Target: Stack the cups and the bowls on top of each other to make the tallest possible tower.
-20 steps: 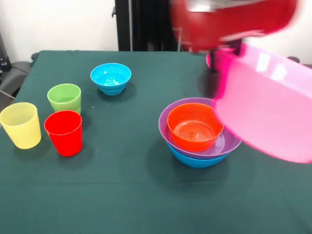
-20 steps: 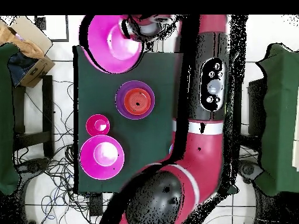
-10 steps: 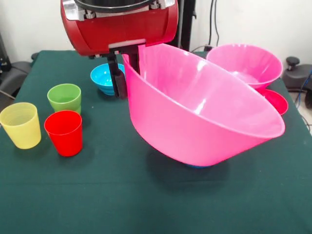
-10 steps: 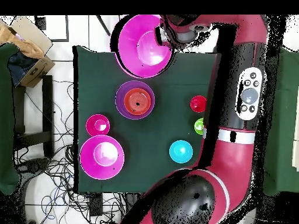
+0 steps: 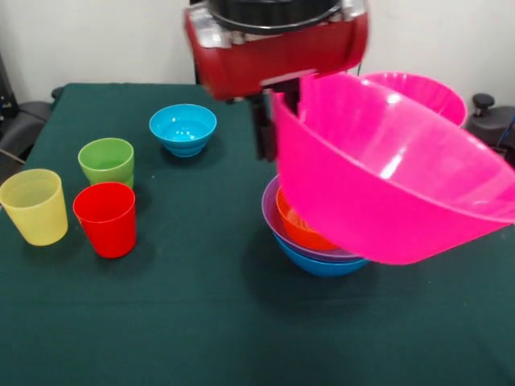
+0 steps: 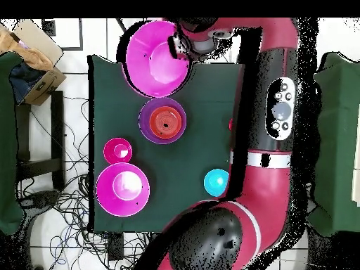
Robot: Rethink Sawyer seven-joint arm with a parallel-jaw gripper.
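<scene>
My gripper (image 5: 272, 129) is shut on the rim of a large pink bowl (image 5: 394, 181), which hangs tilted in the air. The bowl sits above and just right of the tower (image 5: 310, 237), a blue bowl holding a purple one and an orange one. In the overhead view the gripper (image 6: 179, 48) and held bowl (image 6: 156, 58) are off the tower (image 6: 163, 121), towards the table's edge. The yellow cup (image 5: 34, 206), red cup (image 5: 105, 219) and green cup (image 5: 106, 161) stand together at the left. The cyan bowl (image 5: 183, 129) sits behind them.
A second large pink bowl (image 5: 430, 92) stands at the back right, partly behind the held one. From above it (image 6: 123, 188) lies beside a small crimson bowl (image 6: 117, 150). The arm (image 6: 271, 119) covers the cups' side of the table there.
The gripper and the pink bowl have swung right in the front view and now overlap the tower, whose orange and purple bowls show again.
</scene>
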